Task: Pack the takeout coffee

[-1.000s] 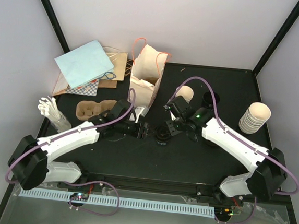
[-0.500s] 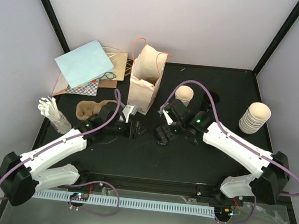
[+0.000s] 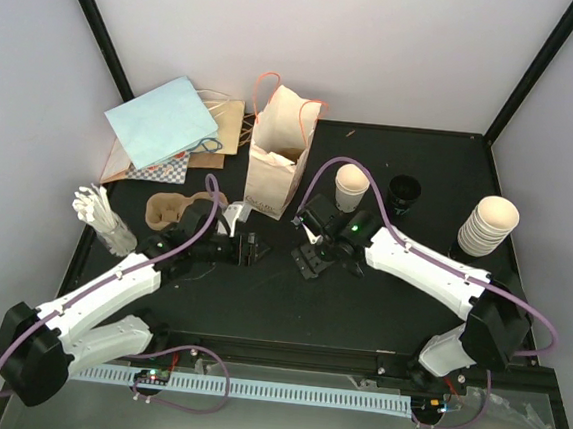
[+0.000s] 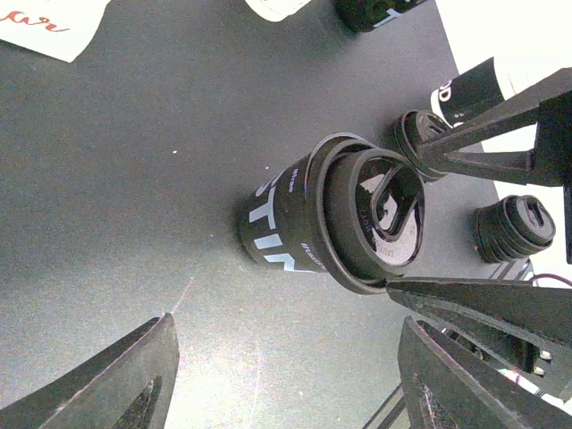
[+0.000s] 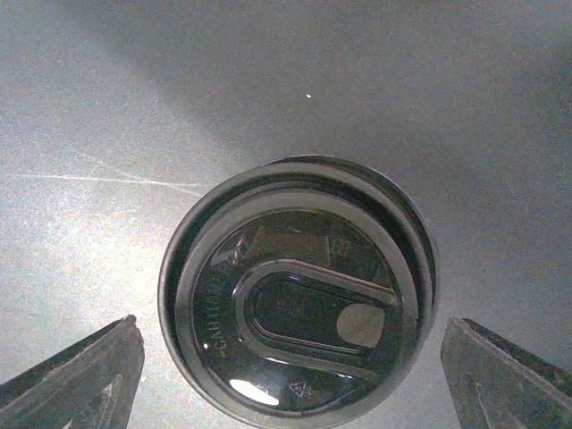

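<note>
Dark worktop (image 3: 358, 311) shows all round the lidded black coffee cup (image 4: 304, 223), standing upright just front-right of the paper bag (image 3: 273, 168). Right hand (image 5: 290, 320) hangs above it with its fingers apart and wide of the lid's rim. Left hand (image 4: 286, 322), also spread, faces the cup from the bag's front, not touching.

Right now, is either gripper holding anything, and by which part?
Nothing is held. Both the left gripper and right gripper are open; the right one straddles the lidded black cup without touching it.
</note>
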